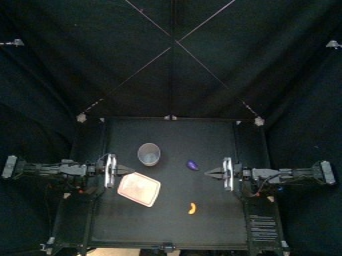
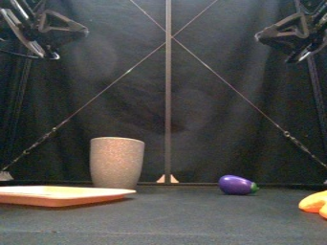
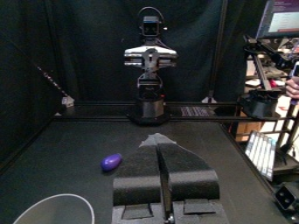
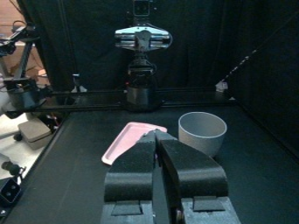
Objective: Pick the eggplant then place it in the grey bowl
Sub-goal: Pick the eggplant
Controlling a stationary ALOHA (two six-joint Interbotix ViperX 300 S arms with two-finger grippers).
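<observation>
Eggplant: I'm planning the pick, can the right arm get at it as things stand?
Probably yes. The eggplant lies alone near the right gripper; the orange toy sits nearer the front and the grey cup farther left, neither between them. Its fingers look shut and would need opening.

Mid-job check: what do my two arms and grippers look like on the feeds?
Both arms are slim, jointed and black. The left gripper and right gripper each have two broad black jaws tapering toward the tips. Seen from across the table, the right arm carries a silver cross-plate above its jaws. No markings are legible.
</observation>
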